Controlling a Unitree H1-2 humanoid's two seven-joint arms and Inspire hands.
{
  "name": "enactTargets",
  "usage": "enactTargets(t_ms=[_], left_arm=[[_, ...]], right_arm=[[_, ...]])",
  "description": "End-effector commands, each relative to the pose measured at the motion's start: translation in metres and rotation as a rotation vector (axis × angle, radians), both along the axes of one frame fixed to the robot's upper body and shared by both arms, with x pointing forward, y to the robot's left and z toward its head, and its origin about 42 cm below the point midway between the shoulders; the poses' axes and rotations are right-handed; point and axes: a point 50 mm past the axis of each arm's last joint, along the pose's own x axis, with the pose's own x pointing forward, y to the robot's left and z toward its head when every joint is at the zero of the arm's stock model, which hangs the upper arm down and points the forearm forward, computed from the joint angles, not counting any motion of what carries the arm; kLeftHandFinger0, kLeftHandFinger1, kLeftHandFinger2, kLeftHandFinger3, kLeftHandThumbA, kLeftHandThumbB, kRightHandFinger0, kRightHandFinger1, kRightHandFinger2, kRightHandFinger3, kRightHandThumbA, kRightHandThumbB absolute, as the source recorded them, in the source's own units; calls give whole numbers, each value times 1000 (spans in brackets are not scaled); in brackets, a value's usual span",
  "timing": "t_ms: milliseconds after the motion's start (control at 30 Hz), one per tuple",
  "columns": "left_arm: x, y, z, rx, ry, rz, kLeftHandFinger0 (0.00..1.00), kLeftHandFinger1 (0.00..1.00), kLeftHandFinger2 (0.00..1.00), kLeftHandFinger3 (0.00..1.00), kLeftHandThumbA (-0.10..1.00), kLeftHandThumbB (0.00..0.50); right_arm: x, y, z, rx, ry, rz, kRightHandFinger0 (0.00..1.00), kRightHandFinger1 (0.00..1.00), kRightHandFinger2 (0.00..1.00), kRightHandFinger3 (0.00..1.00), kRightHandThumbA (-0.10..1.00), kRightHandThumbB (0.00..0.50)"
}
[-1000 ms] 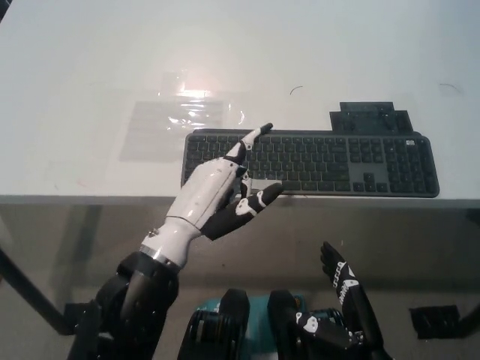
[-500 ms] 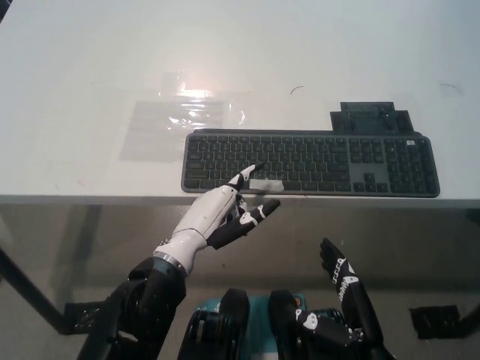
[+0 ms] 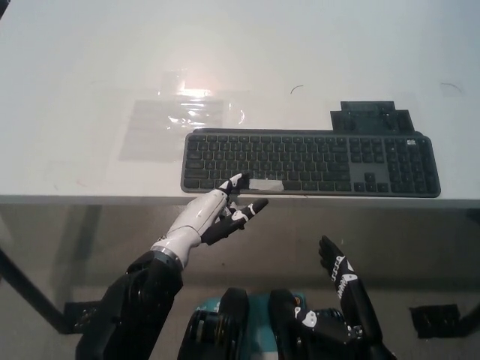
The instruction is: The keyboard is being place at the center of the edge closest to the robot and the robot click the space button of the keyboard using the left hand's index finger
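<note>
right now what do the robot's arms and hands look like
The left hand has a smooth white shell over its back, black fingers patched with white, a silvery wrist ring, then a bulky black forearm. The right hand is black throughout with small white markings, on a black arm.

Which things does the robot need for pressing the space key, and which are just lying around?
For the job: keyboard, its space key, the white left hand by the keyboard's near edge.

Just lying about: clear plastic sheet on the table, flat black piece behind the keyboard, black right hand resting low.
</note>
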Motion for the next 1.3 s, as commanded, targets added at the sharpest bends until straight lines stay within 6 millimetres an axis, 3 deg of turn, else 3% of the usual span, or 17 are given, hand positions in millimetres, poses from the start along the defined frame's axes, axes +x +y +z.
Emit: enactTargets(t_ms=[0,133,200,533,567,600,667,700,733,800,867,900,967,1067,1133,1267], left_arm=[[9,-3,17,-7,-95,-16,71,252,378,1000,1000,290],[5,-7,3,7,-73,-29,64,236,362,1000,1000,291],[0,-9,-7,19,-64,-32,5,153,301,1000,1000,300],[-29,-26,-43,44,0,-76,23,219,344,1000,1000,283],[-32,-27,-47,46,6,-80,39,209,319,1000,1000,283],[-36,-28,-53,45,7,-85,3,135,210,1000,1000,276],[-40,-30,-62,49,21,-84,4,48,94,1000,1000,276],[-41,-31,-67,66,40,-81,49,2,83,1000,1000,271],[-42,-31,-70,78,62,-80,42,0,82,1000,1000,293],[-44,-30,-78,97,73,-78,0,0,114,1000,1000,284],[-45,-28,-85,106,76,-76,0,0,8,1000,1000,266],[-45,-27,-87,108,77,-77,0,0,0,1000,1000,266],[-43,-25,-92,109,76,-78,26,22,17,1000,1000,252],[-42,-22,-97,112,86,-70,74,66,118,1000,1000,255],[-39,-19,-98,118,97,-63,68,54,189,1000,1000,259],[-38,-17,-95,117,92,-62,57,60,231,1000,1000,267]], right_arm=[[9,7,15,27,-87,29,1000,1000,1000,1000,1000,402],[9,7,16,23,-90,26,1000,1000,1000,1000,1000,396],[9,7,16,26,-88,23,1000,1000,1000,1000,1000,400],[13,6,19,12,-101,28,1000,1000,1000,1000,1000,416],[13,6,18,11,-101,28,1000,1000,1000,1000,1000,417],[14,6,18,8,-99,27,1000,1000,1000,1000,1000,425],[14,6,18,11,-95,23,1000,1000,1000,1000,1000,433],[13,6,18,9,-97,20,1000,1000,1000,1000,1000,433],[14,5,19,10,-101,22,1000,1000,1000,1000,1000,432],[15,6,19,10,-103,23,1000,1000,1000,1000,1000,438],[17,7,21,10,-105,22,1000,1000,1000,1000,1000,446],[17,7,21,11,-103,21,1000,1000,1000,1000,1000,448],[19,7,22,12,-105,21,1000,1000,1000,1000,1000,456],[18,7,21,13,-102,23,1000,1000,1000,1000,1000,443],[18,7,22,19,-100,25,1000,1000,1000,1000,1000,447],[19,6,22,16,-102,30,1000,1000,1000,1000,1000,438]])
